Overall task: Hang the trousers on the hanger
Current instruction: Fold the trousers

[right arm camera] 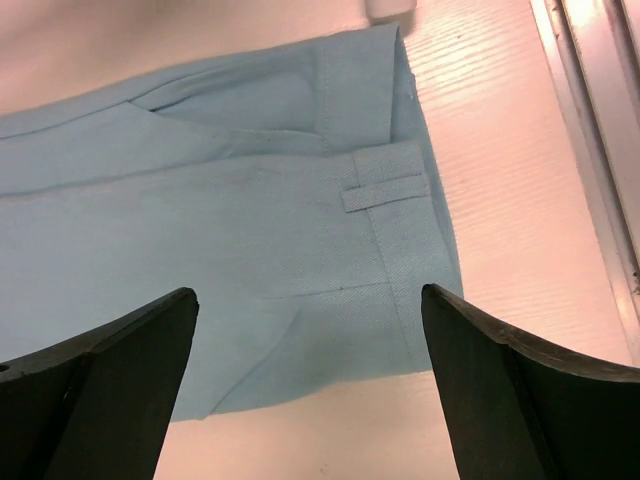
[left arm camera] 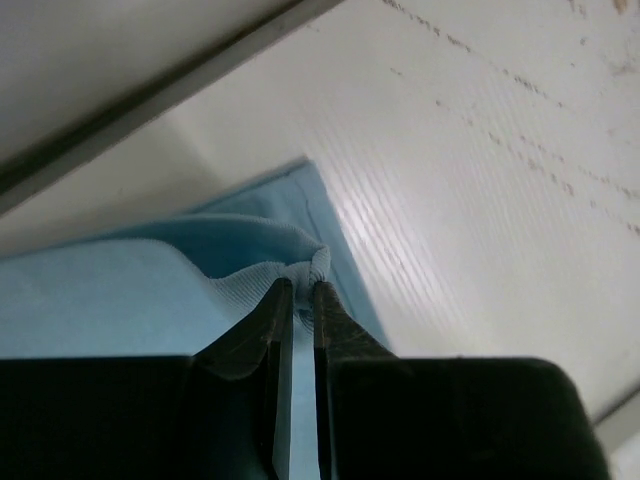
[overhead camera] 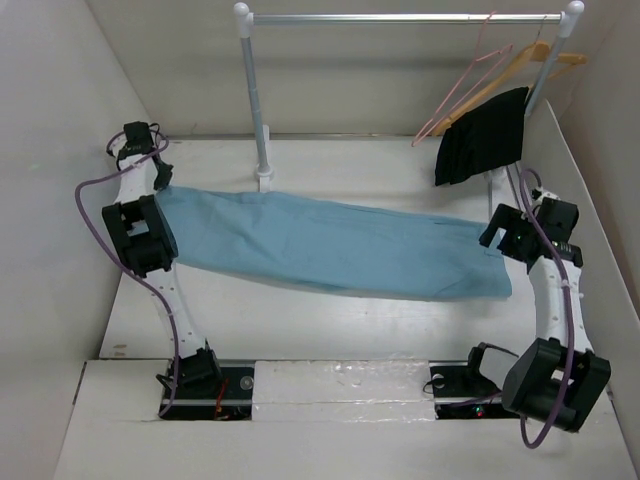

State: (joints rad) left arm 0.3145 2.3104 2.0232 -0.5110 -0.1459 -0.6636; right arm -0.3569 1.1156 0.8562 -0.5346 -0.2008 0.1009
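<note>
Trousers (overhead camera: 330, 245) are lying stretched across the bench (overhead camera: 300, 325); left tool (left arm camera: 301, 290) is pinching their hem end tight, right tool (right arm camera: 308, 295) is hovering wide open above the waistband (right arm camera: 405, 230).

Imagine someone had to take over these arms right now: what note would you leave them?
Left gripper: shut on one end of the trousers.
Right gripper: open, above the waistband end, gripping nothing.
Trousers lie stretched flat across the table; hangers hang on the rail beside a black garment.
Done: one end pinched. Left: grip the waistband, lift, get the trousers onto a hanger.
</note>
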